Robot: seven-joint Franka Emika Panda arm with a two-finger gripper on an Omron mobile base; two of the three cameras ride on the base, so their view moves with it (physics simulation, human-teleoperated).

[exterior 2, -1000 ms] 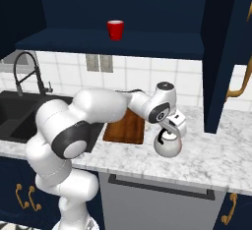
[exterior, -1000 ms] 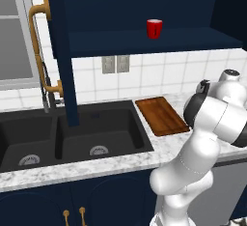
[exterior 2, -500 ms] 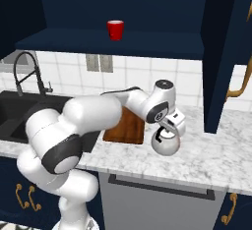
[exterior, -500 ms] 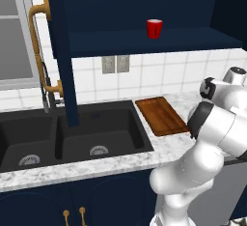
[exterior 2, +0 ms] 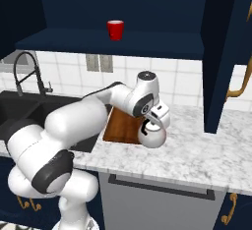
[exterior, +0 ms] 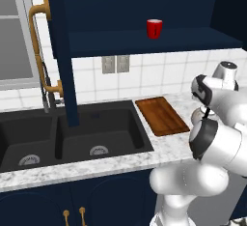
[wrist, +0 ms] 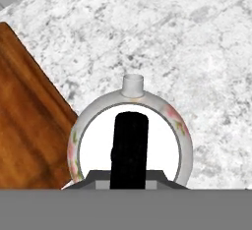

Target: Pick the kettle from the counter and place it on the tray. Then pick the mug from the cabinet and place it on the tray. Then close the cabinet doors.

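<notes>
The navy upper cabinet (exterior 2: 118,8) stands open, doors swung wide, so its shelf can be reached. On that shelf sits the bright red mug (exterior 2: 115,29), well apart from everything below. The speckled marble countertop (exterior 2: 197,150) carries the flat reddish-brown wooden tray (exterior: 161,116), its raised rim likely meant to keep things from sliding. Just beside the tray is the round, glossy white kettle (wrist: 130,135), faintly flowered, with a short spout. The claw (exterior 2: 153,120) sits over its thin black handle; whether it pinches yet, I cannot tell.
</notes>
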